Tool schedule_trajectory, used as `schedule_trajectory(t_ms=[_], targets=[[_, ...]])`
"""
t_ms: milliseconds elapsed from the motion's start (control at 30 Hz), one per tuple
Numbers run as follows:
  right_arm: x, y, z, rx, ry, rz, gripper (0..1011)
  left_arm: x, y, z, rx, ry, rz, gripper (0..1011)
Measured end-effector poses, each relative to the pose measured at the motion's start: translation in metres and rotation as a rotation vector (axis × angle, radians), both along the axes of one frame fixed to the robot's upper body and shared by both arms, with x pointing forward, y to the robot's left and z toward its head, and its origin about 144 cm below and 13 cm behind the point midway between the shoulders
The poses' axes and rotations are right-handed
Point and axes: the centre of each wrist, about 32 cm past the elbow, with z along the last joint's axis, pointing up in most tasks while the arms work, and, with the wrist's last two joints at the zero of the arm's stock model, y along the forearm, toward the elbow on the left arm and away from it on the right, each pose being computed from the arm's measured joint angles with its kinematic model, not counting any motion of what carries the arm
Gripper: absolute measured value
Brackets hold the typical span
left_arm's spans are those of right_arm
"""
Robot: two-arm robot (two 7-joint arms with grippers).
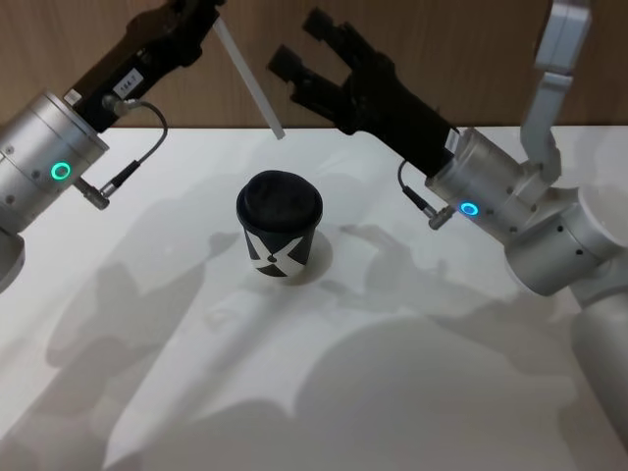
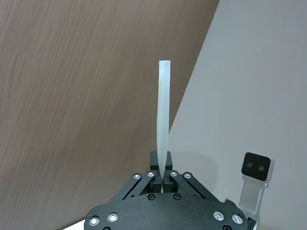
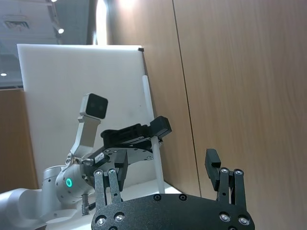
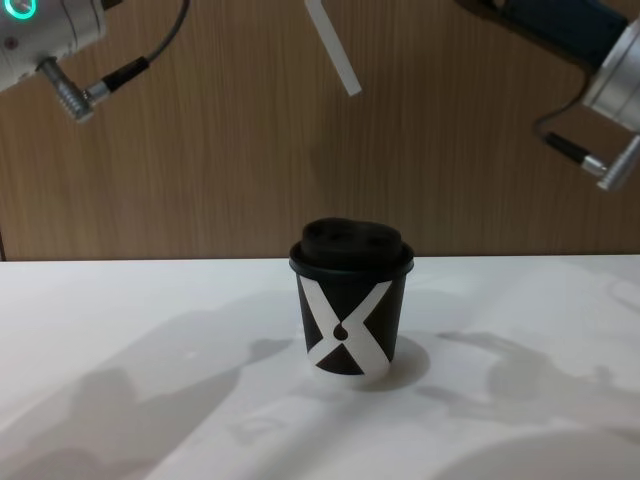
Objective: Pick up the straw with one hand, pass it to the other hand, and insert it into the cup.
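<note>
Fingers of the left gripper pinch the straw around its middle at upper left of the head view, angling its lower end down toward the cup, the right gripper spread wide nearby. The cup stands below, mid-frame.

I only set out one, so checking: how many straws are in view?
1. The straw is clamped in the left gripper, slanting in the air above and behind the cup. The open right gripper is close beside it.
</note>
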Motion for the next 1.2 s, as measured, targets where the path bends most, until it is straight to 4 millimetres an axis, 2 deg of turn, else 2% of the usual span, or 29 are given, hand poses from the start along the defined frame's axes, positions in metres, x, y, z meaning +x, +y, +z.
schedule_trajectory(t_ms=[533, 1200], targets=[[-0.021, -0.022, -0.008, -0.004, 0.030, -0.078, 1001, -0.002, -0.001, -0.003, 0.055, -0.010, -0.005, 19], [-0.030, -0.029, -0.011, -0.008, 0.045, -0.105, 1001, -0.001, -0.008, -0.007, 0.154, -0.044, 0.023, 19]])
